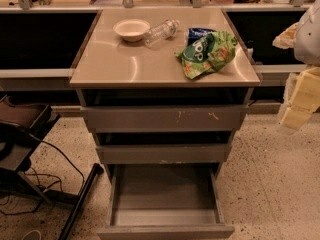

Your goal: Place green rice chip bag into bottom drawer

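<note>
At the far left a dark stand [20,129] with trailing cables sits on the floor, well apart from the work. On the worktop [115,64], a pale bowl [131,29] stands towards the back left of centre, with a clear plastic bottle [161,31] lying on its side just beside it. Below, at the centre, the bottom drawer [165,189] is pulled well out and shows a bare floor, so the receiving end looks ready. Further right, the green rice chip bag [207,54] lies crumpled near the worktop's right front corner, with a small blue item [199,34] tucked against its back edge. At the right edge of the view the gripper [299,104] hangs off the side of the worktop, above its surface and apart from the bag. It is wide open, and it holds nothing that shows. By my reading the task is at its first step, the reach for the bag. The next move calls for moving the raised gripper left over the worktop, bringing it over the bag from the right, and closing on the foil without dragging the blue item or nudging the bottle.
</note>
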{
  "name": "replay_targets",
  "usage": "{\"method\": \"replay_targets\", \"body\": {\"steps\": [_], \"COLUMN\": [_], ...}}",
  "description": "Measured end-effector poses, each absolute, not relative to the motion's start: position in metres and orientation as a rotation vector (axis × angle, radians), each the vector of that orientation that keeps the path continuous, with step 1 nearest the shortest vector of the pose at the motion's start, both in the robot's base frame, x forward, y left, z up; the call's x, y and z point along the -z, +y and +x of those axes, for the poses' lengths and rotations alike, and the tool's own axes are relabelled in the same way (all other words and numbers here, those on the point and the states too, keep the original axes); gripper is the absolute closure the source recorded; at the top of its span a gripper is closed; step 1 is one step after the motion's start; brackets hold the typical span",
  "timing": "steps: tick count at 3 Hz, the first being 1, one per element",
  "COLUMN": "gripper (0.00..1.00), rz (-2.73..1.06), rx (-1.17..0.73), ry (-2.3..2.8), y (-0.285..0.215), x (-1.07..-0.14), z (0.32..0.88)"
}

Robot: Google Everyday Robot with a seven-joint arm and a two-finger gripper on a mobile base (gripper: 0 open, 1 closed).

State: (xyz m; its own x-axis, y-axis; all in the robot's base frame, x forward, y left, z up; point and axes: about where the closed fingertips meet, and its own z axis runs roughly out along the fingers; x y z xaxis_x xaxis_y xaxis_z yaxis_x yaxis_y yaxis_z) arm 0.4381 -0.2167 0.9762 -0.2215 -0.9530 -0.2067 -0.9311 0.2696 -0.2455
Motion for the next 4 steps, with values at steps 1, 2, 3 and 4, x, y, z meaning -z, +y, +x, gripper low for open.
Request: {"method": "replay_targets", "body": {"steps": [1, 2, 3, 4], "gripper": [0.00, 0.00, 0.00, 0.00], "rz": [-1.714, -1.676, -1.647, -1.634], "rx": [0.105, 0.143, 0.154, 0.091], "ry": [2.218, 2.214, 2.188, 2.165], "y": [-0.216, -0.220, -0.218, -0.218], "x": [-0.980, -0.985, -0.993, -0.982], "z": [0.448, 0.494, 0.557, 0.610]}}
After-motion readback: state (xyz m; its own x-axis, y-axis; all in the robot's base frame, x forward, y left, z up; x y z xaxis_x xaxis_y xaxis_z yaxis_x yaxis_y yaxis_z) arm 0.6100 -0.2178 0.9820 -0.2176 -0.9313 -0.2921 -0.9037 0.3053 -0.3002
